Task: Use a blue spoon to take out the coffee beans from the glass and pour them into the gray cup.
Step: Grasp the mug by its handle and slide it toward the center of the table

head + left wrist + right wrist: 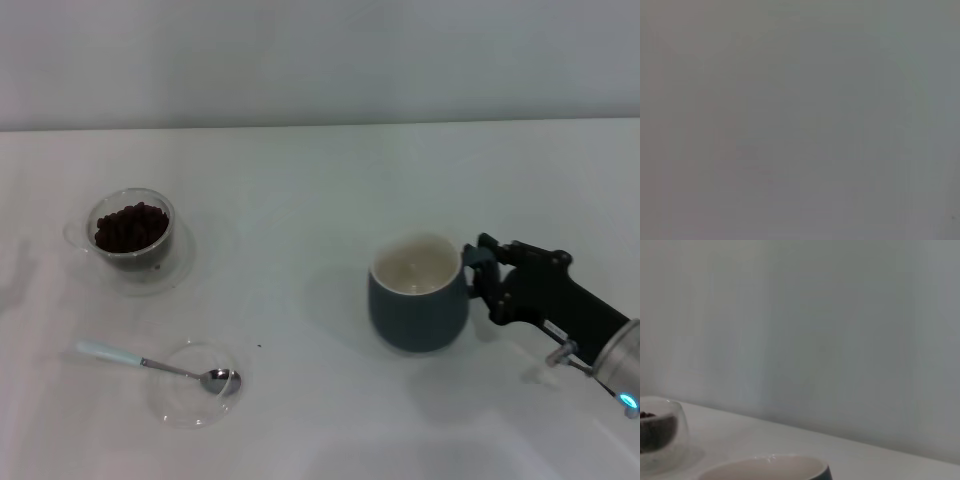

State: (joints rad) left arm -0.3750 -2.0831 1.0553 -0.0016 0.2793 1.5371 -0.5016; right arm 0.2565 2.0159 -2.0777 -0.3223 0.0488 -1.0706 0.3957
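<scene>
The gray cup [418, 296] is held upright right of the middle of the table, its cream inside empty. My right gripper [478, 272] is against the cup's right side, where the handle is hidden. The cup's rim also shows in the right wrist view [765, 466]. The glass [131, 228] holds the coffee beans [130, 227] and stands on its clear saucer [165, 276] at the far left. It also shows in the right wrist view [660, 432]. The blue spoon [150, 363] lies at the front left, its bowl resting in a shallow clear dish [185, 408]. My left gripper is out of view.
The white table [320, 180] runs back to a pale wall. The left wrist view shows only a blank grey surface. A tiny dark speck [259, 346] lies on the table between the dish and the gray cup.
</scene>
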